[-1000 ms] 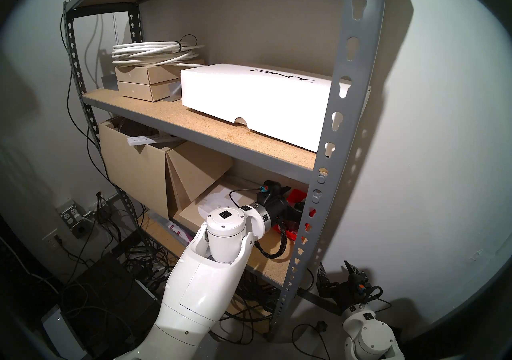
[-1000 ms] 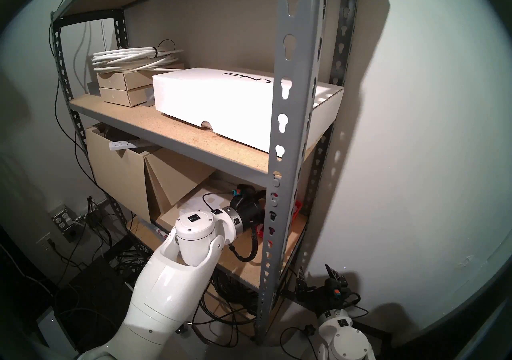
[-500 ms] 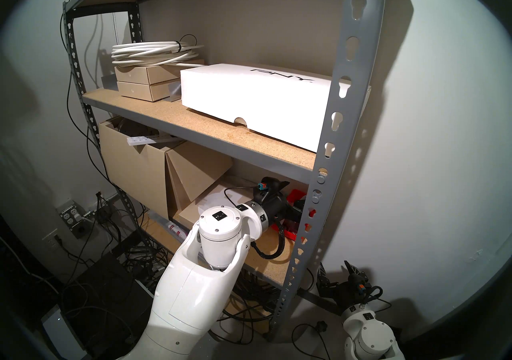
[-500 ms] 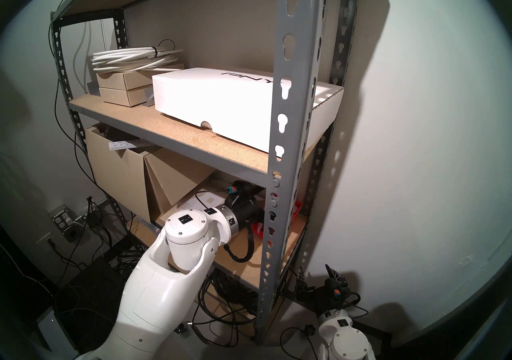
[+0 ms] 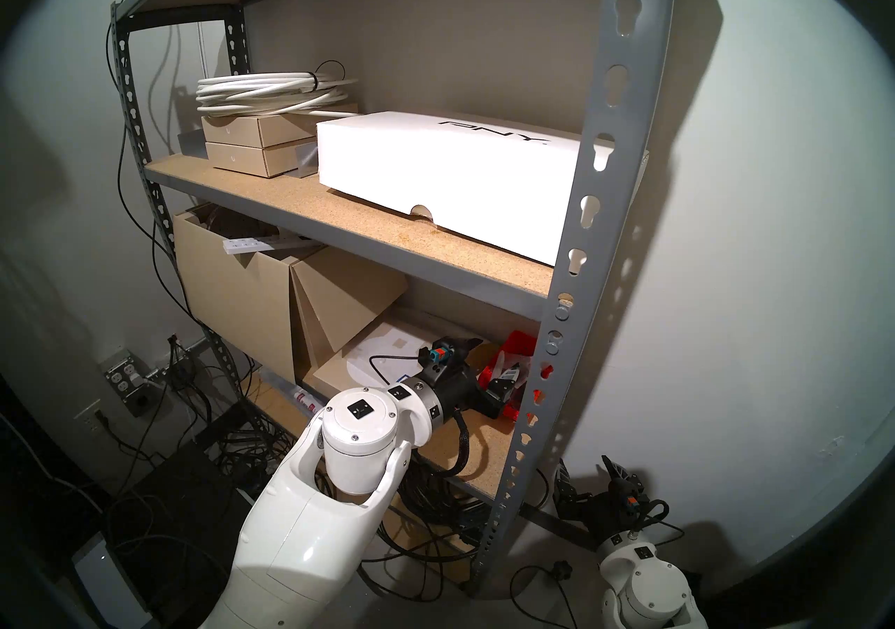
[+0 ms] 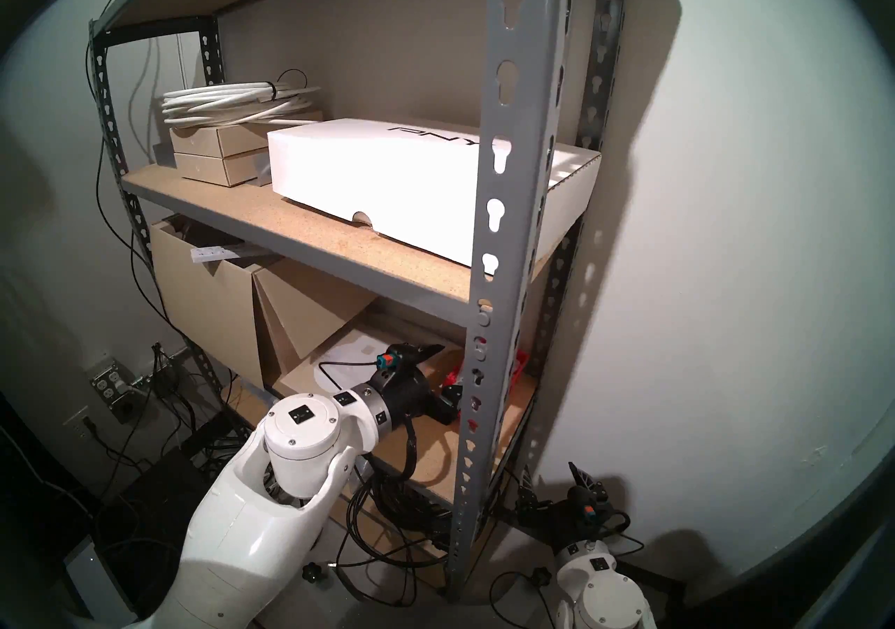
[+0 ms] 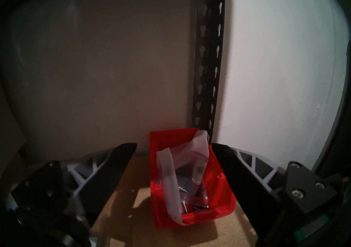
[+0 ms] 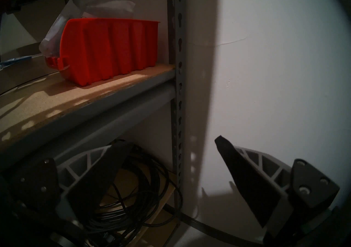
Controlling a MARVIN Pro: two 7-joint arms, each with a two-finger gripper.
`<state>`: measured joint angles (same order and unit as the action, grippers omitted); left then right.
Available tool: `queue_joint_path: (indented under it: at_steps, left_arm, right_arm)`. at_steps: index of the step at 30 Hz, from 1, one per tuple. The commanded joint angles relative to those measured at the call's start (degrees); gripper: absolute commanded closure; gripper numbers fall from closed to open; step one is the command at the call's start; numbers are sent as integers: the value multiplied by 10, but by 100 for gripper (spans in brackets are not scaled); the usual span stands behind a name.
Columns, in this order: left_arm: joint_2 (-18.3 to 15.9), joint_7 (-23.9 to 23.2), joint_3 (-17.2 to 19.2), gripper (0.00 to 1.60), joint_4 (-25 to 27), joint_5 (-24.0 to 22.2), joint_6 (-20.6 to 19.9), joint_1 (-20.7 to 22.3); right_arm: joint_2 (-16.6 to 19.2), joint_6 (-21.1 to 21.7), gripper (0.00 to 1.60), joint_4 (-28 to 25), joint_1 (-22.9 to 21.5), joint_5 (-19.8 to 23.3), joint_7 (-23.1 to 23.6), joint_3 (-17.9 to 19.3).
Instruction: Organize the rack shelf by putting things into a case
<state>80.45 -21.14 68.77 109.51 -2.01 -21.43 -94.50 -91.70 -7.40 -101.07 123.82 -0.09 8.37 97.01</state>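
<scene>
Left hand (image 7: 174, 146), its two black fingers spread wide apart and holding nothing, poised level on the lower tan particleboard shelf board (image 7: 121, 221) of the grey metal rack (image 5: 588, 187), facing the small bright red plastic bin with ribbed sides (image 7: 191, 220). The bin stands on the board in the back right corner by the dark slotted upright (image 7: 207, 69), just ahead of the hand and between the lines of its fingers, nearer the one at the view's right; neither finger touches it. Inside it lie clear plastic bags of dark hardware parts (image 7: 187, 180), one with a small white label, their tops rising above the rim and one corner draped over the near wall. Probable hazards: a finger catching the overhanging film and dragging a bag out, or a nudge shifting the light bin toward the shelf's side edge. Right hand (image 8: 167, 144), likewise spread and empty, idles below shelf level, outside the rack.
</scene>
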Motion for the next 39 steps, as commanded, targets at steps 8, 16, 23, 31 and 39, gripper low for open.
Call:
queue_joint_path:
  at_steps: [8,16,23,31,39]
  left_arm:
    - [0,11,1,13,-11,14,19,-1]
    - [3,9,1,13,-28,13,19,7]
    - [6,6,-3,14,-51,10,15,17]
    - [12,8,-9,13,-68,16,10,32]
    - [17,15,-13,15,-87,21,13,49]
  right_arm:
    - [0,-1,0,-11,0,0,0,0]
    - [0,-1,0,-11,0,0,0,0]
    - [0,-1,0,-11,0,0,0,0]
    - [0,-1,0,-11,0,0,0,0]
    - [0,-1,0,-11,0,0,0,0]
